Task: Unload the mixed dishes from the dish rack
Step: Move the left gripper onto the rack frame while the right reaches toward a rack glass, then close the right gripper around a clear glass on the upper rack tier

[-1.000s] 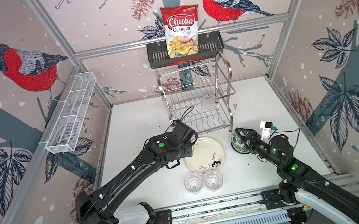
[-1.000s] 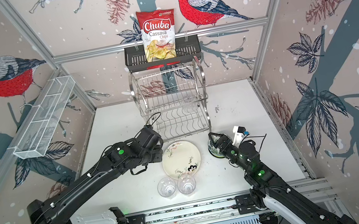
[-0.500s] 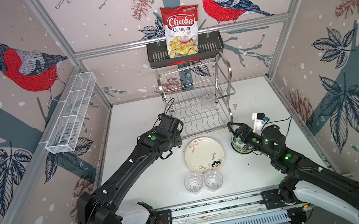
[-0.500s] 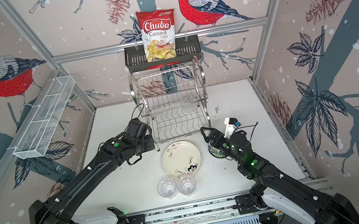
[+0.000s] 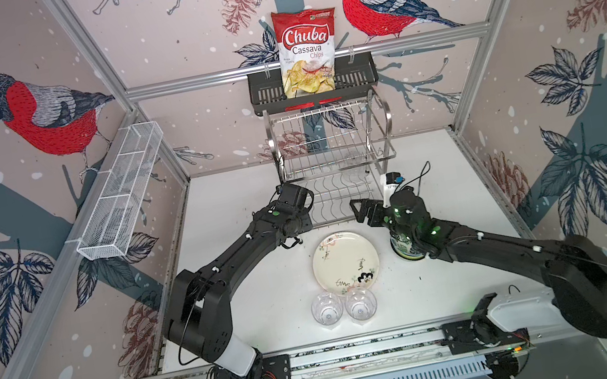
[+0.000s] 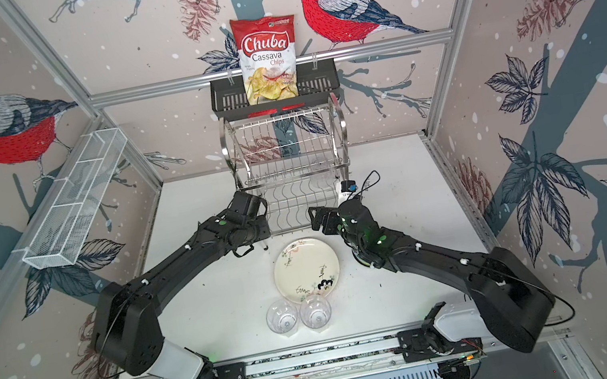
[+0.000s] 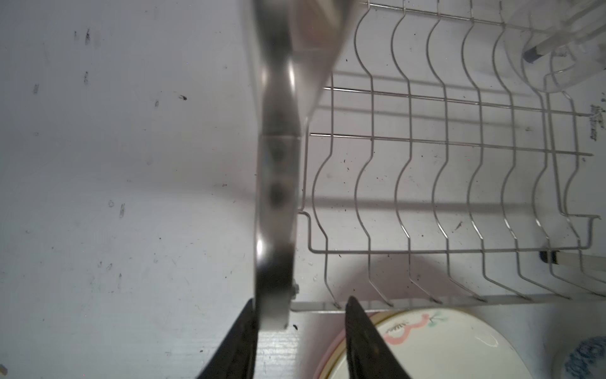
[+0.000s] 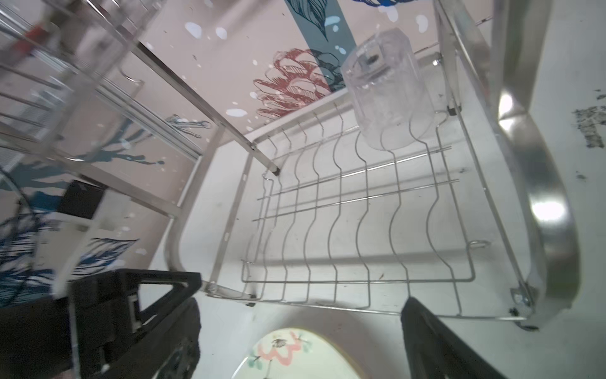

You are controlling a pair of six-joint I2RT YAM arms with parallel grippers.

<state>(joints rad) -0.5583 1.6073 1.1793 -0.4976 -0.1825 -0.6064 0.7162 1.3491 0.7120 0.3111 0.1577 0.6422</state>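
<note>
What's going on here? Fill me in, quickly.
Two robot arms are emptying the chrome dish rack, which is nearly bare: one clear tumbler stands upside down on its lower tier. The cream floral plate, two tumblers and a patterned bowl, partly hidden under the right arm, sit on the table. The right pincer is open, facing the lower tier. The left pincer is open, its fingers either side of the rack's side post.

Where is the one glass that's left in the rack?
The clear glass tumbler stands upside down on the dish rack's lower tier, in its back right corner, clearest in the right wrist view.
</note>
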